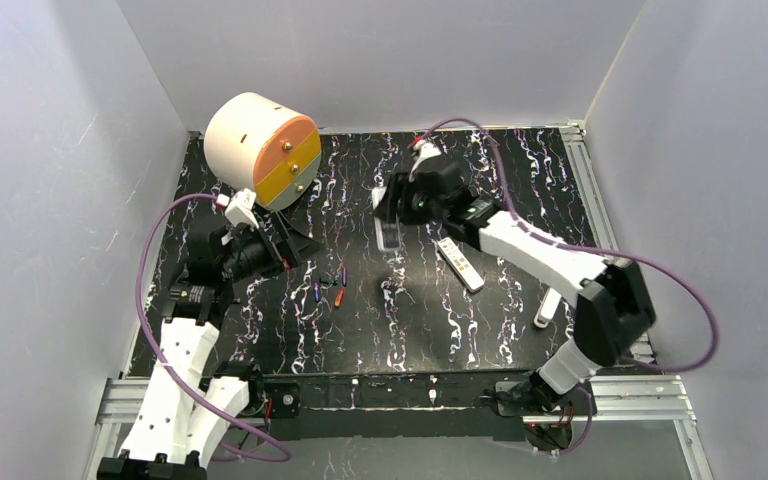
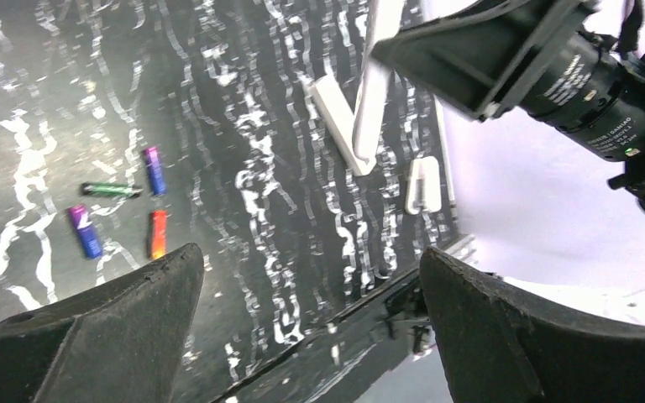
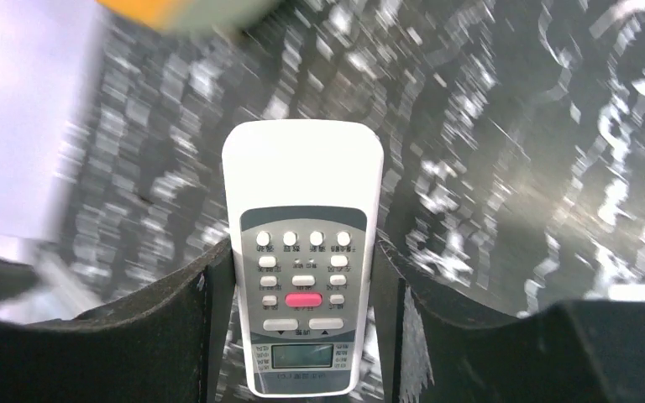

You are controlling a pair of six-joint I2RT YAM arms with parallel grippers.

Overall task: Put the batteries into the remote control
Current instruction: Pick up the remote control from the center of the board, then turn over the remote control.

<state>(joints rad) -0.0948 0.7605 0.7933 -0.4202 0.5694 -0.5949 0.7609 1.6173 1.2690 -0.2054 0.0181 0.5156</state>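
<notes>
My right gripper (image 3: 302, 256) is shut on the sides of a white remote control (image 3: 302, 252) that has a grey button panel and a red key facing the camera. From above, that gripper (image 1: 397, 205) is at the back middle of the mat, and the remote (image 1: 388, 235) hangs steeply below it. Several batteries (image 1: 330, 286) lie left of centre on the mat: two purple ones (image 2: 154, 170), a dark green one (image 2: 111, 190) and a red-orange one (image 2: 159, 233). My left gripper (image 2: 311, 285) is open and empty, hovering near them (image 1: 280, 245).
A second white remote (image 1: 458, 263) lies flat on the mat right of centre. A small white piece (image 1: 545, 310) rests near the right edge. A cream drum with an orange and yellow face (image 1: 262, 150) stands at the back left. Grey walls enclose the mat.
</notes>
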